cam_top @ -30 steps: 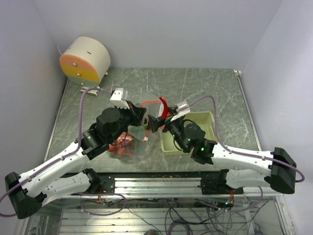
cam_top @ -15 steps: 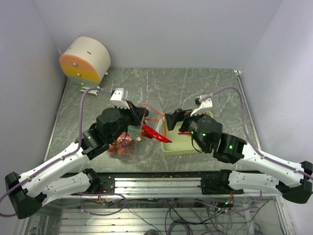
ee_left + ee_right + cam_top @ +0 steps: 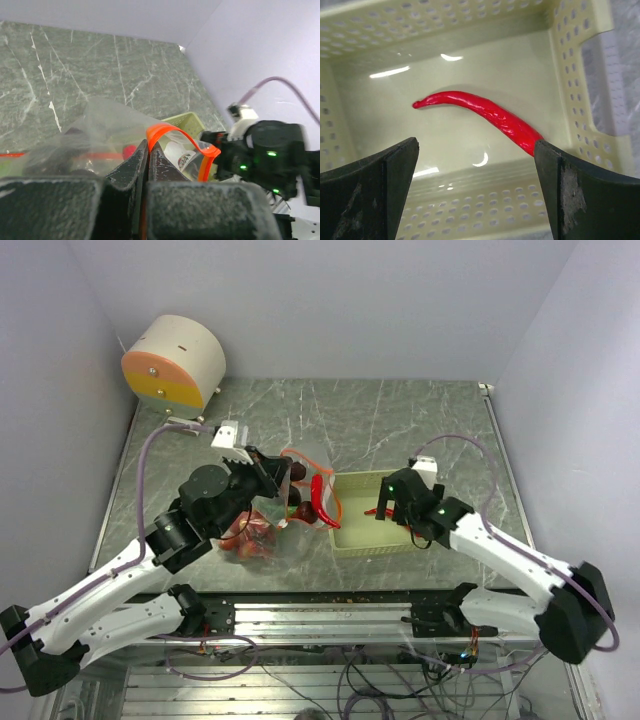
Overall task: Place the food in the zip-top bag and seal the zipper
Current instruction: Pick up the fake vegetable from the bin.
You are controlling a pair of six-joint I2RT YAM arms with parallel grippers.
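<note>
One red toy chili pepper (image 3: 485, 112) is seen beneath the wide-open, empty right gripper (image 3: 476, 142) — long axis laid across the jaw gap — inside the pale green perforated basket (image 3: 570, 60). Farther off, the orange-red zipper (image 3: 170, 131) of the clear crinkly bag (image 3: 100, 125) is pinched by the left gripper (image 3: 148, 150).

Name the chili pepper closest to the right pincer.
The chili lying alone on the basket floor, directly below the open right pincer; the other chili is across at the mouth of the bag.
</note>
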